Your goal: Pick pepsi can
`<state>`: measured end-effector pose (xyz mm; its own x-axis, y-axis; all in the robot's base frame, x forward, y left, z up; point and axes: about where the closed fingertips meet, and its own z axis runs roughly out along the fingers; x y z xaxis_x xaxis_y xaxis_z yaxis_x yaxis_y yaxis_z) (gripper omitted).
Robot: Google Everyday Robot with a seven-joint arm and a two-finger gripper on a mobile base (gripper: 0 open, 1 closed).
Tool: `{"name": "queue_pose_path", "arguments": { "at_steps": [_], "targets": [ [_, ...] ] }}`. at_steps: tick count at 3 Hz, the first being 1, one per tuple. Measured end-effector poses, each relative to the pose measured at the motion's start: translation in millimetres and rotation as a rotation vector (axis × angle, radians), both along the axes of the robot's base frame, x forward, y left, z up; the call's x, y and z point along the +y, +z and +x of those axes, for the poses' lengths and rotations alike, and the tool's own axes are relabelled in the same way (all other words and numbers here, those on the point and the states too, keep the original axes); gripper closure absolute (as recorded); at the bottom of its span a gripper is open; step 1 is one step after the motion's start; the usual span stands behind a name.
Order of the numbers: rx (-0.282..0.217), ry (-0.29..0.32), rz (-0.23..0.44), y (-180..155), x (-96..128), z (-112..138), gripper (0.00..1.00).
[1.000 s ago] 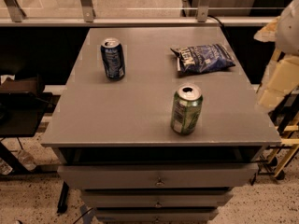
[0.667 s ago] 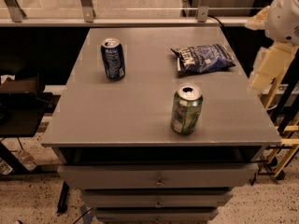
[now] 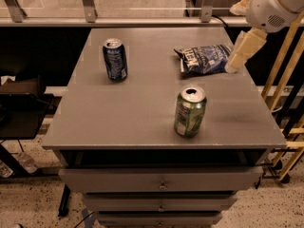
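Arm has swung in from the right edge. The gripper (image 3: 236,60) now hangs over the table's (image 3: 118,122) far right corner, just beside the right end of the chip bag (image 3: 204,59). It is open; it holds nothing. The pepsi can (image 3: 115,59) stands upright at far left, untouched and unmoved, well apart from the gripper. The green can (image 3: 190,110) is at near right, also unmoved. Judgement: approach only just begun, and the gripper must cross left past the bag to reach the pepsi can.
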<state>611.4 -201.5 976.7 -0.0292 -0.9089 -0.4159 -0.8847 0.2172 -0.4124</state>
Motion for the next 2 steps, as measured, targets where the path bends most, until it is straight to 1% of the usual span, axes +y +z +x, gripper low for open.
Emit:
{"name": "queue_pose_path", "arguments": {
  "at_steps": [1,2],
  "targets": [
    [-0.008,-0.006,0.141,-15.6,26.8,30.1,0.00],
    [0.012,0.018,0.298,-31.3,70.3,50.5,0.00]
  ]
}}
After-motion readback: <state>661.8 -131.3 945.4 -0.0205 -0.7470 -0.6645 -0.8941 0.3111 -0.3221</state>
